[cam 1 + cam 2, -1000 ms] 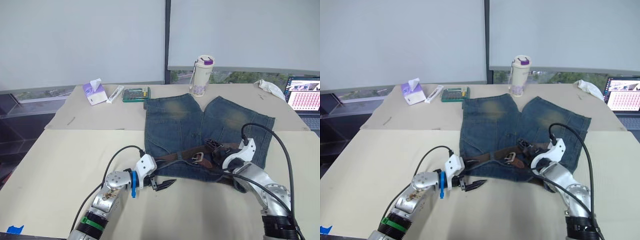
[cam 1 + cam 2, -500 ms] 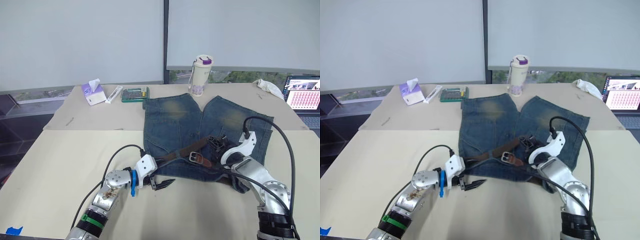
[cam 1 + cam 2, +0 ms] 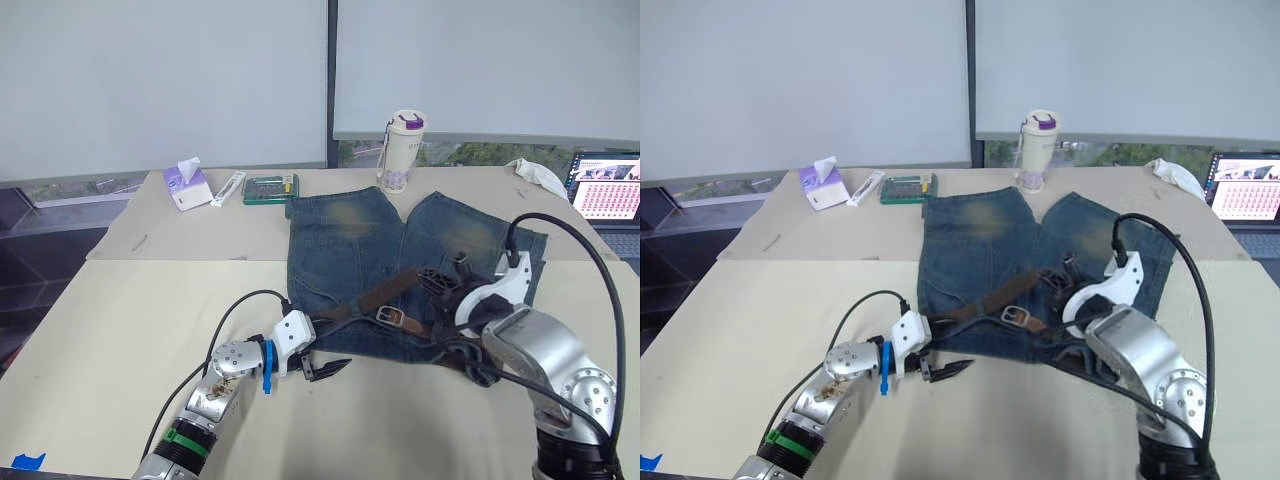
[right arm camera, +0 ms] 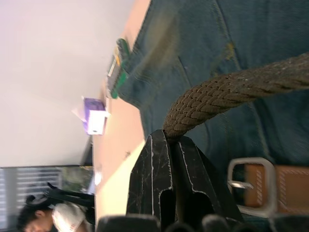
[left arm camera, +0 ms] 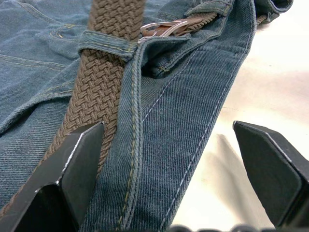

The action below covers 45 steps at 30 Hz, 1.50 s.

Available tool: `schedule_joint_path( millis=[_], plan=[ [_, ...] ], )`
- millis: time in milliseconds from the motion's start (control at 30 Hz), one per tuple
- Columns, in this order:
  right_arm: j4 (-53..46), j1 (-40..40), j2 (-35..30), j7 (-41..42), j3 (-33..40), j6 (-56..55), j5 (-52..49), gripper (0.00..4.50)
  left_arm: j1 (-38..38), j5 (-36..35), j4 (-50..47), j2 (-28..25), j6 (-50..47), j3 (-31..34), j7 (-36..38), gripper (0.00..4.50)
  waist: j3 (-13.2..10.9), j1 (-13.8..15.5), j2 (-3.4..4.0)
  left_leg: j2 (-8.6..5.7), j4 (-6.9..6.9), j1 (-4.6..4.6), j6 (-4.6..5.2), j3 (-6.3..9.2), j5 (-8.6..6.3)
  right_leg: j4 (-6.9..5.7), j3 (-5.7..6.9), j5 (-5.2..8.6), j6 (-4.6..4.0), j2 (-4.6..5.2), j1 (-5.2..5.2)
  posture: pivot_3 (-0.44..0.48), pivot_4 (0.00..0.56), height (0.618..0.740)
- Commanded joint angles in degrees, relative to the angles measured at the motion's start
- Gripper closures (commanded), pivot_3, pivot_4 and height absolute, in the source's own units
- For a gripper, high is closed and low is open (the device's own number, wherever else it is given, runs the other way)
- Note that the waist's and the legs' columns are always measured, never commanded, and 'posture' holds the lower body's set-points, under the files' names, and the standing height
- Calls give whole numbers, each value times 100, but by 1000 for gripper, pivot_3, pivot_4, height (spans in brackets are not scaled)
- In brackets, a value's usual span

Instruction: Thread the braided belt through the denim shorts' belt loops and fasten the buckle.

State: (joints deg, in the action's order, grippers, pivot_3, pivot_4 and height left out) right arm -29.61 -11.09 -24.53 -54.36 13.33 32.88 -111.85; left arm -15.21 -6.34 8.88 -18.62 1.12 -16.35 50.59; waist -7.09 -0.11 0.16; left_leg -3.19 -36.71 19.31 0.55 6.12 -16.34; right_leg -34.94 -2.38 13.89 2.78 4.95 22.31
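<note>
The denim shorts [image 3: 340,250] lie flat on the table, waistband toward me. The braided belt [image 3: 365,298] runs along the left part of the waistband, then rises slantwise across the shorts. Its strap passes under a belt loop [image 5: 106,43], and the buckle [image 3: 390,316] lies on the denim near the middle. My right gripper [image 3: 437,279] is shut on the strap's free end [image 4: 231,89], held a little above the right leg. At the waistband's left corner my left gripper [image 3: 328,368] stands open, its fingers [image 5: 77,164] on either side of the denim edge without touching it.
Along the far edge stand a white bottle with a purple lid [image 3: 404,150], a tissue pack [image 3: 187,185], a white tube [image 3: 231,188] and a green box [image 3: 272,188]. A laptop [image 3: 606,190] and a white cloth [image 3: 540,177] sit at the far right. A person [image 4: 43,220] is beyond the table.
My right gripper has shut on the belt's strap and drawn it up and away over the right leg. The left arm has stayed still.
</note>
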Motion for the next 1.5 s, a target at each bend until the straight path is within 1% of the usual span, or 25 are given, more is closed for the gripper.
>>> schedule_joint_path(
  millis=[33, 167, 233, 367, 467, 533, 600, 667, 700, 767, 833, 867, 900, 933, 1067, 1133, 1267, 1367, 1500],
  plan=[
    [-294, 348, -574, 110, 71, 188, -112, 4467, 2, 119, 162, -15, -23, -58, -20, 0, -1, 5, -1, 0, 0, 0, 0, 0, 0, 1, 0, 0, 0, 0, -1, 0, 150, 740],
    [-188, 934, -1600, 795, 21, 776, 639, 4467, 0, 75, 175, -10, 10, -49, 17, 0, -8, 9, -13, -2, 0, 2, 2, -2, 1, 3, 0, 7, 11, 2, -4, 0, 150, 740],
    [-134, 1025, -1867, 1131, -59, 891, 1081, 4467, -10, -29, 167, -18, 11, -22, 127, 0, -14, 12, -22, -1, 0, 6, 2, -3, 1, 4, 0, 8, 13, 1, -6, 0, 150, 740],
    [-208, 877, -2073, 1809, -396, 1023, 2256, 4467, -12, -188, 129, -131, 18, 35, 405, 0, -21, 8, -33, -1, 0, 6, 2, -4, 1, 4, 0, 23, 37, -1, -5, 0, 150, 740],
    [-355, 733, -2128, 2521, -771, 938, 3507, 4467, -45, -439, 70, -204, -42, 166, 669, 0, -20, 9, -32, 0, 0, 2, 2, -3, 1, 4, 3, 22, 37, -2, 0, 0, 150, 740],
    [-344, 701, -1992, 2744, -932, 946, 3911, 4467, -98, -703, -29, -251, -193, 306, 832, 0, -20, 8, -33, 0, -1, 3, 2, -2, 1, 4, 4, 22, 36, -2, 2, 0, 150, 740],
    [-373, 612, -1977, 3175, -1282, 905, 4685, 4467, -183, -994, -149, -281, -421, 501, 937, 0, -20, 2, -33, 2, -1, 3, 2, -1, 1, 4, 4, 22, 36, -2, 3, 0, 150, 740],
    [-406, 559, -1727, 3480, -1464, 855, 5000, 4467, -236, -1164, -261, -343, -583, 635, 1021, 0, -21, -6, -34, 2, -1, 2, 2, 0, 1, 3, 6, 22, 37, -3, 4, 0, 150, 740],
    [-464, 498, -1688, 3698, -1634, 811, 5313, 4467, -261, -1262, -325, -399, -682, 695, 1090, 0, -24, -12, -39, 6, -1, 1, 2, 2, 1, 2, 7, 23, 37, -7, 4, 0, 150, 740],
    [-603, 356, -2003, 4262, -2186, 724, 6384, 4467, -321, -1415, -452, -465, -861, 803, 1127, 0, -27, -38, -37, 8, -1, 3, 1, 5, 1, 2, 8, 22, 36, -11, 6, 0, 150, 740],
    [-577, 203, -2390, 4755, -2834, 452, 7626, 4467, -462, -1623, -650, -487, -1157, 928, 1096, 0, -27, -57, -36, 3, -1, 2, 1, 3, 1, 3, 7, 22, 36, -9, 9, 0, 150, 740],
    [-531, 140, -2481, 4936, -3046, 322, 8068, 4467, -527, -1714, -725, -485, -1296, 978, 1081, 0, -29, -55, -39, 3, -1, 1, 1, 5, 1, 5, 10, 22, 37, -10, 8, 0, 150, 740],
    [-479, 100, -2402, 5034, -3101, 240, 8267, 4467, -594, -1777, -781, -458, -1388, 1024, 1042, 0, -29, -48, -41, 1, -2, 2, 0, 7, 2, 5, 13, 23, 38, -10, 8, 0, 150, 740],
    [-446, 29, -2151, 5011, -2997, 194, 8289, 4467, -723, -1840, -858, -349, -1537, 1075, 856, 0, -31, -50, -48, 1, -2, 0, -2, 11, 3, 6, 17, 24, 40, -10, 7, 0, 150, 740],
    [-414, -240, -1679, 5300, -2999, 103, 8881, 4467, -1222, -1903, -1077, 227, -2062, 1171, -47, 0, -38, -23, -59, 3, -3, 3, -9, 17, 7, 2, 17, 22, 40, -9, 7, 0, 150, 740],
    [-351, -307, -1489, 5427, -3077, 115, 9185, 4467, -1431, -1938, -1099, 606, -2289, 1183, -508, 0, -37, -15, -61, 0, -6, 3, -10, 16, 7, 4, 15, 17, 35, -7, 5, 0, 150, 740],
    [-187, -522, -1554, 5844, -3581, -78, 10234, 4467, -1573, -1971, -1160, 1087, -2655, 1102, -1030, 0, -37, -26, -61, -4, -6, 1, -13, 13, 9, 3, 13, -1, 5, -6, 7, 0, 150, 740],
    [-58, -731, -1587, 6111, -3858, -213, 10926, 4467, -1596, -1573, -1003, 1184, -2568, 789, -1188, 0, -38, -51, -62, -3, -5, -1, -24, 14, 15, 1, 15, 0, 7, -10, 8, 0, 150, 740],
    [69, -757, -1422, 6334, -3873, -283, 11422, 4467, -1663, -1511, -891, 1299, -2639, 800, -1411, 0, -38, -54, -62, -3, -5, -1, -35, 14, 22, 1, 15, 3, 13, -15, 8, 0, 150, 740]
  ],
)
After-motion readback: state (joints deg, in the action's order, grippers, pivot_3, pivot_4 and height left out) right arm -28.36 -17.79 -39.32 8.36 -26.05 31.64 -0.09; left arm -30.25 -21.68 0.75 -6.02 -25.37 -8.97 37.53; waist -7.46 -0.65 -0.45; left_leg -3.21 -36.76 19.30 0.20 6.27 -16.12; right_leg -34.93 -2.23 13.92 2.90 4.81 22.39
